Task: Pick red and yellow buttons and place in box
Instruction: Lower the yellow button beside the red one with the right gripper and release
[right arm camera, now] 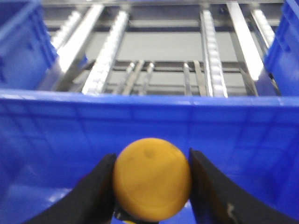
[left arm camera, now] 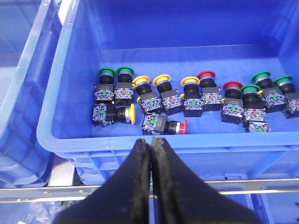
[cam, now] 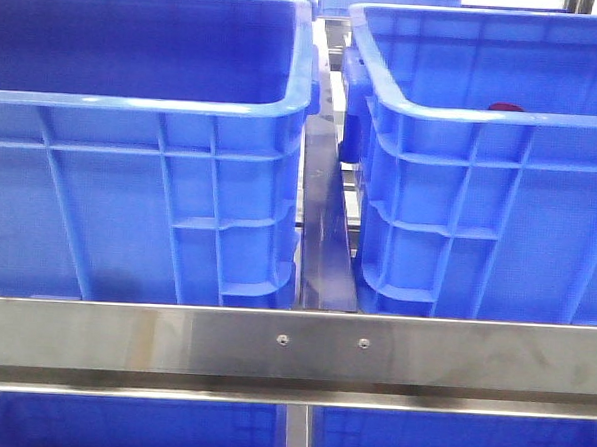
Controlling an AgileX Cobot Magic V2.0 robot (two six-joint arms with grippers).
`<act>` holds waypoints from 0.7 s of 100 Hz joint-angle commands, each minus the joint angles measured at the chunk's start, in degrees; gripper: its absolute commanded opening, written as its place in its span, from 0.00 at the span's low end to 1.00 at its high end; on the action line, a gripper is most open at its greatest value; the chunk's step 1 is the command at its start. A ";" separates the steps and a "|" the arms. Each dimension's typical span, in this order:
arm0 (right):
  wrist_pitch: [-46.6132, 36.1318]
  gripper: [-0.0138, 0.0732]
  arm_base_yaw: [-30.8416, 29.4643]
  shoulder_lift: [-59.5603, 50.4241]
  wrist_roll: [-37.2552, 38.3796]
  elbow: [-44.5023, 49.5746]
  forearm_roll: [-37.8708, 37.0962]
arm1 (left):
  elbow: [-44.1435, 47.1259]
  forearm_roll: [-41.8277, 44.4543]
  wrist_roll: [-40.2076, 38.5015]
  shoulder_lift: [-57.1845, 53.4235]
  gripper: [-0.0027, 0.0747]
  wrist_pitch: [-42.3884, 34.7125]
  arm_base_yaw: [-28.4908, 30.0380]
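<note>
My right gripper [right arm camera: 152, 157] is shut on an orange-yellow button [right arm camera: 152, 179] and holds it inside a blue crate, in front of its far wall [right arm camera: 140, 121]. My left gripper [left arm camera: 150, 143] is shut and empty, just above the near rim of another blue crate [left arm camera: 140, 145]. That crate holds several push buttons with red caps [left arm camera: 206, 74], yellow caps [left arm camera: 141, 80] and green caps [left arm camera: 106, 72]. One red-capped button [left arm camera: 184, 127] lies on its side near the rim. In the front view a red bit [cam: 505, 107] shows above the right crate's rim [cam: 484, 118]. Neither gripper shows there.
A second large blue crate [cam: 145, 100] stands at the left in the front view, with a narrow gap between the crates. A steel rail [cam: 292, 343] runs across the front. Metal roller tracks [right arm camera: 212, 56] lie beyond the crate in the right wrist view.
</note>
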 commanded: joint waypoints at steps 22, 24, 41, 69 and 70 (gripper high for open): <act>-0.88 0.39 -0.33 11.95 -3.54 -8.47 6.67 | -1.58 0.40 -0.48 0.17 0.01 -4.40 0.22; -0.78 0.39 -0.33 12.75 -3.54 -8.74 6.67 | -1.58 0.40 -0.48 0.17 0.01 -4.40 0.22; -0.47 0.39 -0.33 18.08 -3.54 -11.42 6.67 | -1.58 0.48 -0.48 0.17 0.01 -4.40 0.22; -0.37 0.39 -0.33 23.44 -3.54 -16.27 6.67 | -1.58 0.48 -0.48 0.17 0.01 -4.40 0.22; -0.31 0.39 -0.33 23.52 -3.54 -16.37 6.67 | -1.58 0.48 -0.48 0.17 0.01 -4.40 0.22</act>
